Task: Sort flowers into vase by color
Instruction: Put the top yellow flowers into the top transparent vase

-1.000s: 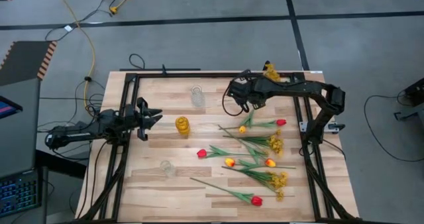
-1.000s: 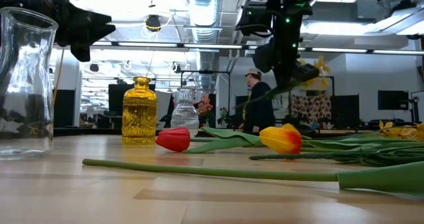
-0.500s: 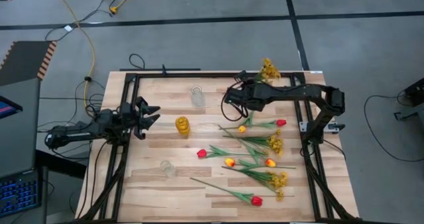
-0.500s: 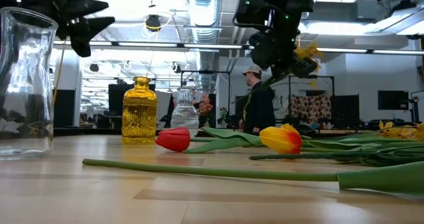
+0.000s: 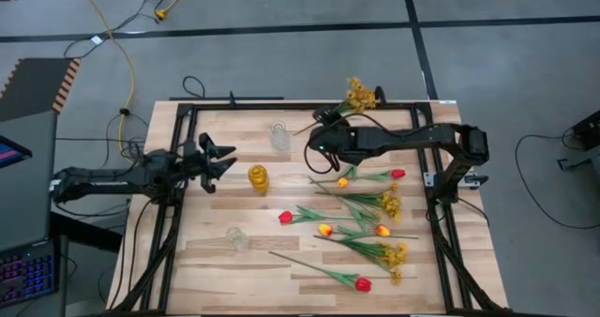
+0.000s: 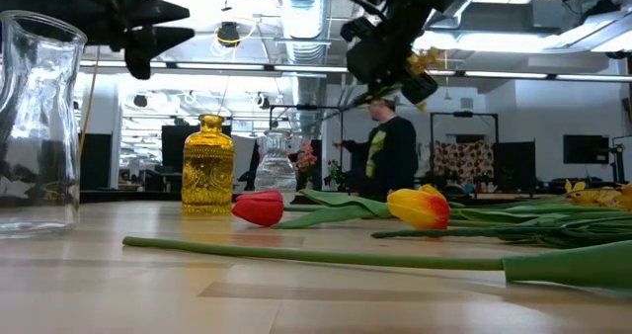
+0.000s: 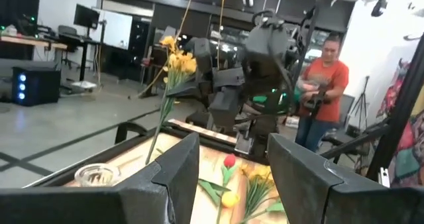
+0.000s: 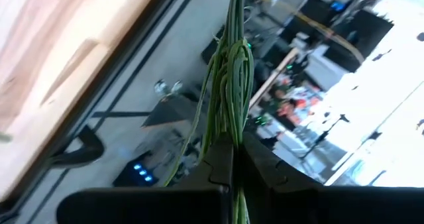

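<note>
Above the far middle of the table, the mustard-yellow spray hangs in the air, pinched by its bundled green stems in my right gripper; the right wrist view shows those jaws clamped tight on the stems. Its long axis slants from the jaws up and away toward the table's far edge, blossoms outermost. That is the relation I judge the next move turns on: the stem end has to tip down toward a vase mouth. The amber vase stands near, toward the left arm's side and closer in, while a clear vase stands just beside the gripper. I take the amber one as the likely target for yellow, and the right arm is the only one carrying anything.

My left gripper hovers beside the amber vase, jaws spread and empty.

Compared with a second ago, the spray has swung leftward along the far edge with the right gripper, and the left jaws have widened and reached further in over the table. Red and yellow-orange tulips and two more sprays lie untouched on the right half.
</note>
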Tool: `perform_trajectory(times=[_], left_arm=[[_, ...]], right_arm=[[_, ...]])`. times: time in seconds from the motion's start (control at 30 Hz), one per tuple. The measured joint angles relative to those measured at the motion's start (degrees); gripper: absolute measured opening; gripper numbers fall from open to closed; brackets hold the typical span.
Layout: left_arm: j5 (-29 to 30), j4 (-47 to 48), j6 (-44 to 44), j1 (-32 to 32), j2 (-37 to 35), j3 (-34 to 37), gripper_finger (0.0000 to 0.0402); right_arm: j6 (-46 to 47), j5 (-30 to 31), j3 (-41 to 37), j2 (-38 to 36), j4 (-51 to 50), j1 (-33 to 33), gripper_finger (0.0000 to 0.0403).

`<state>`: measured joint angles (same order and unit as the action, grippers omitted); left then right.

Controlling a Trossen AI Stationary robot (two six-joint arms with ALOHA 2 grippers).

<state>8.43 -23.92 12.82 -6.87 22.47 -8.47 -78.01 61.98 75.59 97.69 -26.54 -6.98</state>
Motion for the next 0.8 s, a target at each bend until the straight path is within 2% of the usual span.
perform_trajectory(times=[0.27,0.57,0.8], left_arm=[[0.0,0.0,-2.6,0.0,13.4,-9.2,0.0167],[0.0,0.5,-2.9,0.0,26.5,-19.3,0.0167],[0.0,2.1,-5.8,0.0,35.6,-24.3,0.0167]], right_arm=[[-6.7,-0.3,0.0,0.0,7.4,3.3,0.0041],[-7.2,-0.6,0.0,0.0,9.3,7.8,0.0041],[-7.1,-0.6,0.0,0.0,9.6,11.4,0.0041]])
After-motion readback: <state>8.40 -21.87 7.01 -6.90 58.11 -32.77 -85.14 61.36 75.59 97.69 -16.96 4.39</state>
